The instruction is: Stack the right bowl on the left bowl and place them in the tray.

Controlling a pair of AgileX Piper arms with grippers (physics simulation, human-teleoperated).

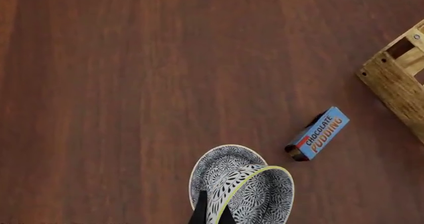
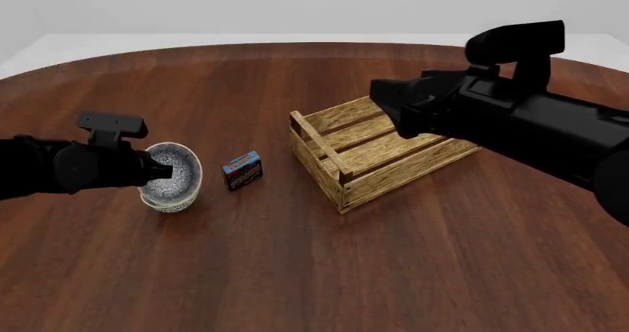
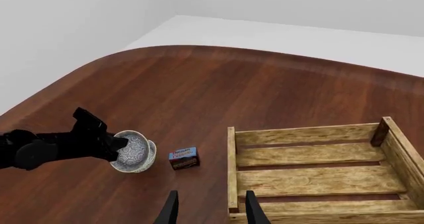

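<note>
Two patterned bowls are close together, one tilted over the other, one white-rimmed and one yellow-rimmed. In the front view the bowls are at the table's left. My left gripper is shut on the tilted bowl's rim, one finger inside and one outside; it also shows as the left gripper from the front. I cannot tell whether the bowls touch the table. The tray, a light-wood slatted crate, stands right of centre with nothing in it. My right gripper hangs open above the tray's near corner, holding nothing.
A small blue-and-red chocolate pudding box lies on the table between the bowls and the tray; it also shows as the box close to the bowls. The right arm's bulk hides part of the tray's far end.
</note>
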